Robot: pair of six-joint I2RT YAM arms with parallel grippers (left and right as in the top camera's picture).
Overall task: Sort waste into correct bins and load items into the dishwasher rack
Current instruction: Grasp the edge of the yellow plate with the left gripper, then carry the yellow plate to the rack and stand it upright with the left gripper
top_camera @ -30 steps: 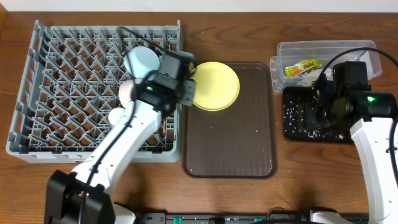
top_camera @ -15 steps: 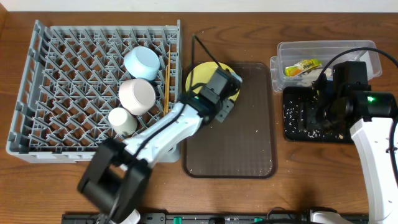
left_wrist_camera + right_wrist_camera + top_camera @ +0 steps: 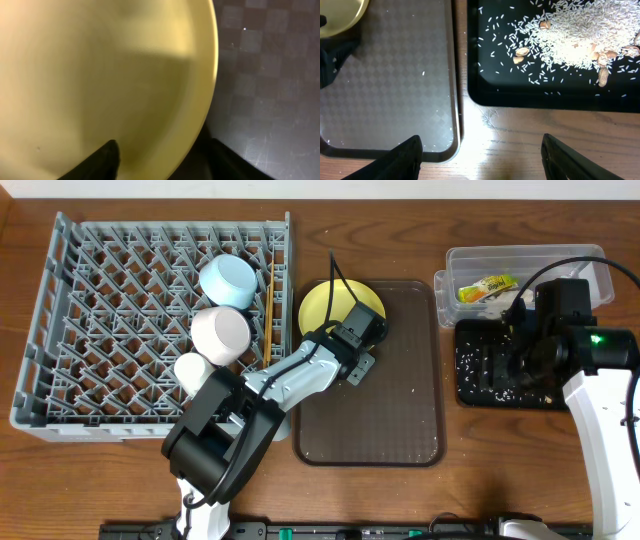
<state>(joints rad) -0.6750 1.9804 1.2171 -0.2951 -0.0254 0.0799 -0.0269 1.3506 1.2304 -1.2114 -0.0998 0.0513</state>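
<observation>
Sharing the wooden table (image 3: 480, 490) are grey rack (image 3: 36, 330) and brown tray (image 3: 390, 410).

The table (image 3: 400, 500) was brown wood with a visible grain, and four things lay directly on it. A dark-brown serving tray (image 3: 390, 420) sat about mid-table. The grey rack (image 3: 110, 310) stood left of the serving tray, just beside it; whether their edges touched could not be told. The black tray (image 3: 510, 402) lay right of the serving tray. In the right wrist view a narrow strip of bare table (image 3: 462, 60) ran between the serving tray (image 3: 385, 100) and the black tray (image 3: 530, 95). The clear tub (image 3: 520, 250) sat right of the serving tray's far corner, close against the black tray's far edge.
</observation>
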